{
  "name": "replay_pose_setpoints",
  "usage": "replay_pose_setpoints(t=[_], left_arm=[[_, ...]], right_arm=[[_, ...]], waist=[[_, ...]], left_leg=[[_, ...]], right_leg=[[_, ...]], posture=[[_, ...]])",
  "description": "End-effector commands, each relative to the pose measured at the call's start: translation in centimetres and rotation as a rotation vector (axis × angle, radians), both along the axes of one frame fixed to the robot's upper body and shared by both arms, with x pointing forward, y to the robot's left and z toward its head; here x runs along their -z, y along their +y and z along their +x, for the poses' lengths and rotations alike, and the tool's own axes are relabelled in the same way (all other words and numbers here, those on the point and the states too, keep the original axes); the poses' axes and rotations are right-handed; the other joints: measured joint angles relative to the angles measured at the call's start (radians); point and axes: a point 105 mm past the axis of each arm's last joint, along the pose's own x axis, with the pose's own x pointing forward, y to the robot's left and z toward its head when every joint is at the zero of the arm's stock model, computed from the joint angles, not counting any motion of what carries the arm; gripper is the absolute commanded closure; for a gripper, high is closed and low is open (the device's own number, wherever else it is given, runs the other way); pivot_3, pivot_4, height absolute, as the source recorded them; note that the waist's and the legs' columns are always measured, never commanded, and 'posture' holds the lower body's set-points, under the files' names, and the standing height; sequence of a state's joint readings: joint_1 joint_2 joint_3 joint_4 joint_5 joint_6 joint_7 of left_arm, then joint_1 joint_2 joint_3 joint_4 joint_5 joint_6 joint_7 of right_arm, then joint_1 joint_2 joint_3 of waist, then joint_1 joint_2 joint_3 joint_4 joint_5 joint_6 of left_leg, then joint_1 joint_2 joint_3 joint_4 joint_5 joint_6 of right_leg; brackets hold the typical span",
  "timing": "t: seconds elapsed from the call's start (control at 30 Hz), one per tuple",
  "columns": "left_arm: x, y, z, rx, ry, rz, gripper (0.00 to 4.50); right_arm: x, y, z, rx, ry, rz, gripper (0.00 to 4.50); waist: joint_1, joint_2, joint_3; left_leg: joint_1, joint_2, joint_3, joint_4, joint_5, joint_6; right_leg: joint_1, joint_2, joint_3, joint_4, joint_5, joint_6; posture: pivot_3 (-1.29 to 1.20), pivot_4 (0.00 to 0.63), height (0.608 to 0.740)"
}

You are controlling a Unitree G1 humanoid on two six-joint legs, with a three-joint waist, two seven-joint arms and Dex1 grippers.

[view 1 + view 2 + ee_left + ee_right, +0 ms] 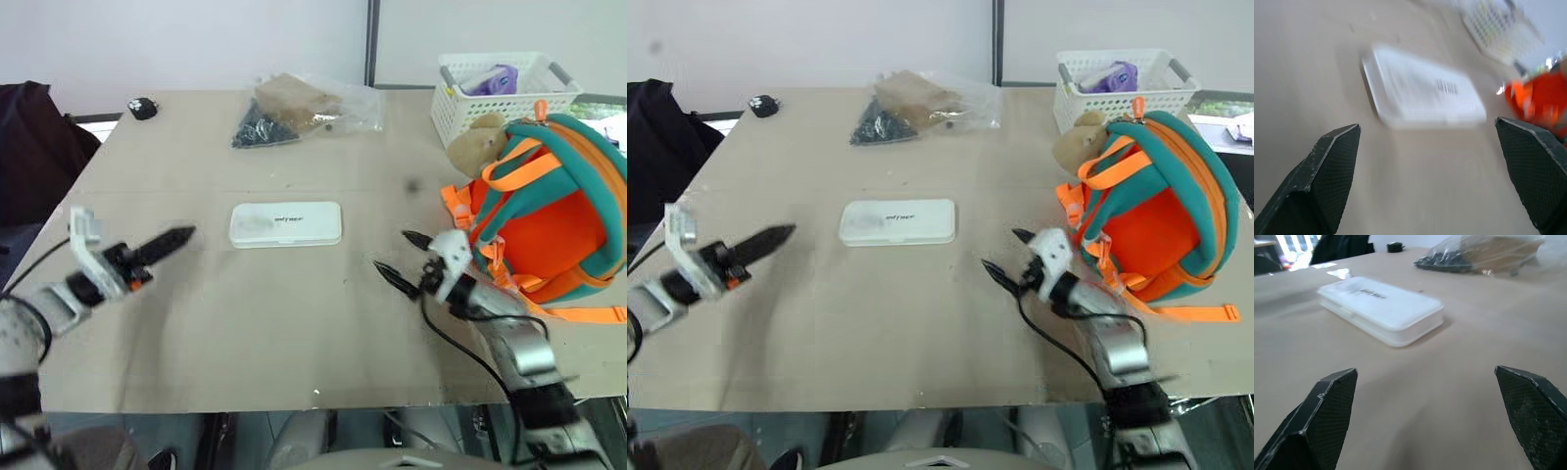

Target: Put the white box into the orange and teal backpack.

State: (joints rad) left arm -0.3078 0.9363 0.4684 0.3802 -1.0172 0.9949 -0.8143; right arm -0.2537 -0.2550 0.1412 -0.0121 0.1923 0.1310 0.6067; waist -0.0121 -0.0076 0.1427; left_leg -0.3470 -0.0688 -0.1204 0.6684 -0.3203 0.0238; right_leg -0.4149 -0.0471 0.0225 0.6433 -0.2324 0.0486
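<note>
White box (285,224) lies flat near the middle of your bench (294,323), lettering up, with nothing touching it. To its right, well apart, the orange and teal backpack (554,211) stands with a tan bear charm (477,143) at its top. Your right end effector (400,258) hovers just beside the backpack, fingers spread wide and empty, pointing toward the box. Your left end effector (171,239) hangs on the box's other side, likewise wide open and holding nothing.
</note>
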Motion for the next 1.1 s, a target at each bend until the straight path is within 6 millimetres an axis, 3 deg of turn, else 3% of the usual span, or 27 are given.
replay_pose_setpoints(t=[0.03,0.2,0.23,0.27,0.37,0.57,0.8,1.1], left_arm=[[1.1,1.2,2.2,-0.036,0.102,0.007,0.00],[2.3,0.4,5.2,-0.021,0.172,0.092,0.00],[2.4,-0.1,5.5,0.004,0.182,0.087,0.00],[2.7,-0.4,5.7,0.025,0.189,0.095,0.00],[3.4,-1.6,6.3,0.067,0.223,0.068,0.00],[6.7,-3.5,4.7,0.221,0.390,0.100,0.00],[6.0,-5.8,4.6,0.355,0.390,0.029,0.00],[6.1,-8.6,4.2,0.464,0.384,-0.123,0.00]], right_arm=[[-0.7,0.6,2.3,0.097,-0.054,-0.031,0.29],[-0.9,2.3,5.0,0.188,-0.078,-0.076,2.06],[-0.7,2.8,5.3,0.190,-0.081,-0.091,2.67],[-0.6,3.3,5.6,0.192,-0.084,-0.105,2.91],[0.0,5.0,6.1,0.175,-0.083,-0.141,4.32],[-0.1,8.7,5.6,0.061,-0.103,-0.153,4.45],[-0.1,11.4,3.8,-0.071,-0.099,-0.144,4.45],[0.4,11.1,3.1,-0.088,-0.071,-0.140,4.45]], waist=[[-0.006,0.000,0.000],[-0.032,-0.001,0.000],[-0.034,-0.001,0.000],[-0.038,-0.001,0.000],[-0.058,-0.002,0.000],[-0.073,-0.002,-0.001],[-0.072,-0.001,-0.002],[-0.071,-0.002,-0.002]], left_leg=[[0.000,-0.001,0.000,0.000,0.000,-0.001],[-0.002,-0.002,0.000,-0.002,0.001,-0.001],[-0.003,-0.002,0.000,-0.002,0.001,-0.001],[-0.003,-0.003,0.000,-0.002,0.001,-0.001],[-0.004,-0.003,0.001,-0.001,0.002,-0.003],[-0.004,-0.004,0.003,-0.001,0.002,-0.003],[-0.004,-0.007,0.001,0.001,0.002,-0.002],[-0.004,-0.008,0.000,0.001,0.002,-0.002]], right_leg=[[-0.001,0.000,0.000,0.000,0.000,0.000],[-0.005,-0.003,-0.004,0.000,0.000,0.000],[-0.007,-0.004,-0.005,0.001,0.000,0.000],[-0.007,-0.003,-0.005,0.001,0.000,0.000],[-0.009,-0.003,-0.004,0.004,0.000,0.000],[-0.012,-0.006,-0.002,0.012,0.000,0.000],[-0.014,-0.007,-0.003,0.016,0.000,0.000],[-0.015,-0.008,-0.003,0.018,0.000,0.000]], posture=[[0.00,0.150,0.740],[0.00,0.150,0.740],[0.00,0.150,0.740],[0.00,0.150,0.740],[0.00,0.150,0.740],[0.00,0.150,0.740],[0.00,0.150,0.740],[0.00,0.150,0.740]])
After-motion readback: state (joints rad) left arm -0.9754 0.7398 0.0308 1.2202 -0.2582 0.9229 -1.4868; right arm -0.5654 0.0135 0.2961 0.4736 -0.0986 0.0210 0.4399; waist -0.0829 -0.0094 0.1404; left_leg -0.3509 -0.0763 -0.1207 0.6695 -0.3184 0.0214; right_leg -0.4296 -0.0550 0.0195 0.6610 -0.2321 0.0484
